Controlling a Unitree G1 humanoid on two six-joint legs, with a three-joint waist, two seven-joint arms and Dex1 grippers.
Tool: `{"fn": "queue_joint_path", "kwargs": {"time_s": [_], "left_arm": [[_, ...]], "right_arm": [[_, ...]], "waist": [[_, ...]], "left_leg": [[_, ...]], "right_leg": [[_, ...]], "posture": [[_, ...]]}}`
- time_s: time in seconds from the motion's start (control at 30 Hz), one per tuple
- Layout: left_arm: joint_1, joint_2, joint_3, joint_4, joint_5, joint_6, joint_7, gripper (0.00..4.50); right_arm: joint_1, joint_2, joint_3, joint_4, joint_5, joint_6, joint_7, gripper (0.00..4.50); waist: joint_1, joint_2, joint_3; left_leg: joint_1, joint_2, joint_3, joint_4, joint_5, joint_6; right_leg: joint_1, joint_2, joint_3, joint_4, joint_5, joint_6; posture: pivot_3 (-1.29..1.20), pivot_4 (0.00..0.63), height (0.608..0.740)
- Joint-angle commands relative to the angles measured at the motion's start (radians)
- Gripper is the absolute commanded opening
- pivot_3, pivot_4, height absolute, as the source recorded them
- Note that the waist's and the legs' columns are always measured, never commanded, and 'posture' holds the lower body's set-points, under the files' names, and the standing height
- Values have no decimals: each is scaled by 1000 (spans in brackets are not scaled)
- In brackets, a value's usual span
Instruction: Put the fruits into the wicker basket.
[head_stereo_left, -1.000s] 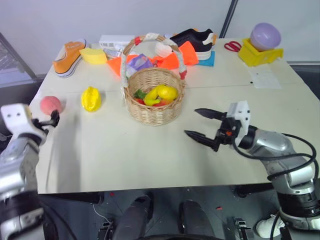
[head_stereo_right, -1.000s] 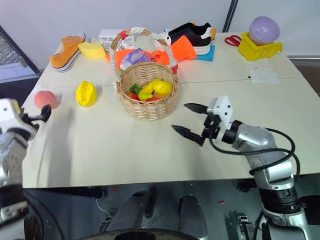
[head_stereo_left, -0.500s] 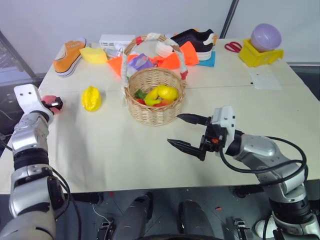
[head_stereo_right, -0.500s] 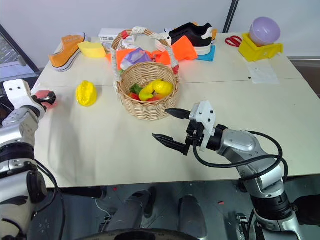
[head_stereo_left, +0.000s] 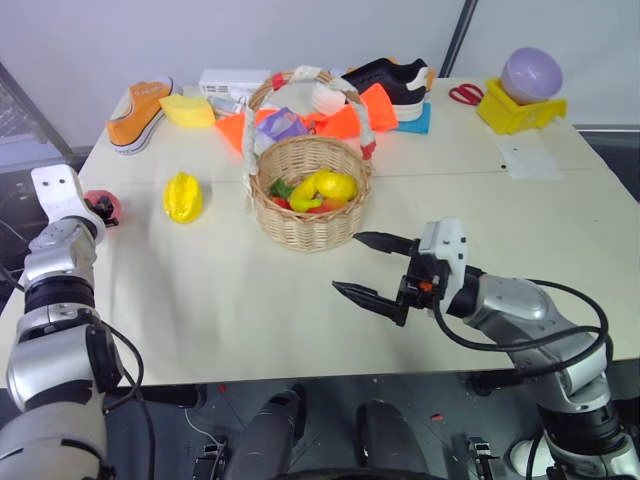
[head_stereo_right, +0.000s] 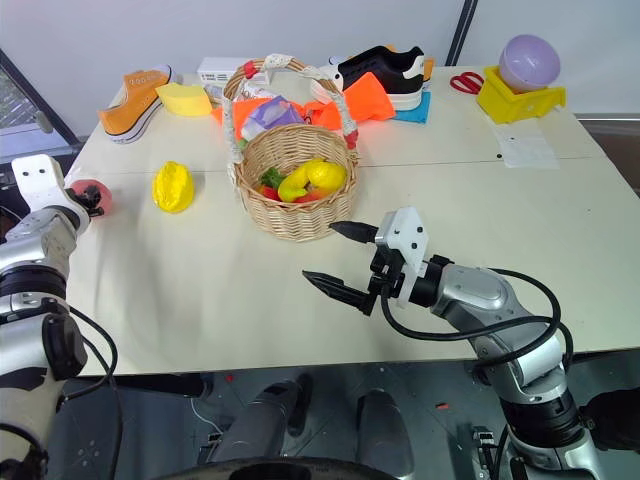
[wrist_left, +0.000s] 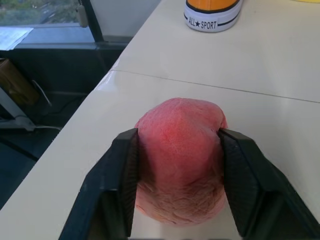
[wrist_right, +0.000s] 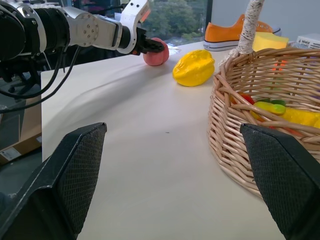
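A: At the desk's (head_stereo_left: 200, 300) left edge, head views: left gripper (head_stereo_left: 108, 209) closed around the peach (head_stereo_left: 104, 205), peach resting on the surface just inside that edge. Yellow ridged fruit (head_stereo_left: 182, 196) lying free between peach and wicker basket (head_stereo_left: 308, 195), nearer the peach. Basket upright toward the middle of the desk, already holding several toy fruits under the arched handle.

B: And the right side?

A: Right gripper (head_stereo_left: 368, 267) spread wide, empty, hovering above the desk toward the front edge, just in front of the basket.

B: Left wrist view?

A: Both black pads (wrist_left: 245, 180) pressed flat against opposite flanks of the peach, fruit centred between them, underside apparently on the desk. Grip judged sound.

B: Right wrist view?

A: Basket wall close by, yellow fruit beside it, peach and left gripper beyond, near the far corner. Nothing between the wide-set fingers.

B: Advice for the step in hand?

A: Lift straight up before travelling, to avoid dragging the peach off the edge. Carry high enough to clear the yellow fruit and the basket rim. Approach beside the handle arch, not through its bands. Release low over the contents to prevent a bounce-out.
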Motion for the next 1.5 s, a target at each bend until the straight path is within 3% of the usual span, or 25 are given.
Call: {"fn": "queue_joint_path", "kwargs": {"time_s": [0.03, 0.17, 0.27, 0.33, 0.43, 0.5, 0.57, 0.67, 0.8, 0.97, 1.0, 1.07, 1.2, 1.33, 1.4, 1.5], "left_arm": [[-1, 38, -12, -41, 18, -13, 6, 1828], [80, 44, 20, -231, -34, -66, -78, 1828], [239, 55, 72, -538, -159, -37, -260, 1828], [366, 68, 121, -787, -329, 92, -417, 1828], [462, 86, 145, -988, -468, 230, -501, 1828], [530, 111, 110, -1204, -626, 373, -581, 1828], [535, 119, 53, -1326, -691, 443, -600, 1828], [430, 66, -80, -1382, -665, 497, -520, 1828], [218, -64, -329, -1292, -414, 436, -388, 1828], [87, -192, -423, -1091, -273, 373, -345, 1828], [83, -204, -421, -1076, -272, 368, -357, 1828], [81, -217, -407, -1051, -271, 353, -379, 2849], [101, -213, -361, -1068, -295, 338, -430, 4430], [161, -178, -259, -1168, -414, 345, -545, 4430], [231, -113, -163, -1195, -491, 406, -591, 4430], [318, -2, -68, -1155, -466, 431, -571, 4430]], "right_arm": [[-10, 10, 1, -35, 12, -13, -3, 4500], [-9, 7, -1, -36, 11, -15, -3, 4500], [-12, -5, -20, -35, 15, -14, -1, 4500], [-14, -21, -40, -26, 19, -13, 9, 4500], [-22, -36, -62, -8, 24, -14, 21, 4500], [-54, -49, -97, 31, 43, -7, 34, 4500], [-76, -59, -106, 55, 45, -11, 45, 4500], [-94, -57, -98, 72, 36, -17, 60, 4500], [-108, -38, -80, 74, 26, -19, 54, 4500], [-98, -21, -63, 51, 17, -22, 27, 4500], [-95, -17, -62, 46, 16, -21, 20, 4500], [-88, -11, -61, 33, 16, -21, 4, 4500], [-78, -7, -63, 14, 19, -16, -16, 4500], [-65, -9, -63, -1, 23, -14, -25, 4500], [-60, -10, -65, -4, 22, -16, -27, 4500], [-65, -12, -66, 0, 22, -20, -23, 4500]], "waist": [[0, 0, 0], [-8, 0, 0], [-21, 0, 0], [-30, 0, 0], [-27, 0, 0], [-25, 0, 0], [-17, 0, 0], [-6, 1, 0], [2, 0, 0], [-6, 0, 0], [-9, 0, 0], [-15, 0, 0], [-22, 0, 0], [-25, 0, 0], [-27, 0, 0], [-33, 1, 0]], "left_leg": [[0, 0, 0, 0, 0, 0], [0, 0, 0, 0, 0, 0], [0, 0, 0, 0, 0, 0], [0, 0, 0, 0, 0, 0], [0, 1, 0, 0, 0, 0], [0, 2, 0, 0, 0, 0], [1, 1, 0, 0, 0, 0], [1, 1, 0, 0, 0, 0], [0, 1, 2, 1, 0, 0], [0, 1, 2, 1, 2, 2], [0, 1, 2, 0, 2, 2], [0, 1, 2, 0, 2, 2], [-2, 1, 1, 0, 2, 2], [-2, 1, 1, 0, 2, 2], [-2, 1, 1, 0, 2, 2], [-1, 2, 1, 0, 2, 2]], "right_leg": [[0, 0, 0, 0, 0, 0], [0, 0, 0, 1, 0, 0], [0, 0, 1, 2, 0, 0], [0, -1, 1, 2, 0, 0], [-1, 0, 2, 2, 0, -1], [-1, 0, 2, 2, -1, -4], [0, 0, 2, 1, -2, -6], [1, 0, 1, 0, -2, -6], [3, -1, 1, 0, 0, -4], [5, 0, 2, 0, 1, -2], [4, 0, 2, 0, 1, -2], [4, 0, 2, 0, 1, -2], [2, 0, 1, 0, 1, -2], [2, 0, 1, 1, 1, -2], [2, 0, 1, 1, 1, -2], [0, 1, 2, 2, 1, -2]], "posture": [[0, 150, 740], [0, 150, 740], [0, 150, 740], [0, 150, 740], [0, 150, 740], [0, 150, 740], [0, 150, 740], [0, 150, 740], [0, 150, 740], [0, 150, 740], [0, 150, 740], [0, 150, 740], [0, 150, 740], [0, 150, 740], [0, 150, 740], [0, 150, 740]]}}
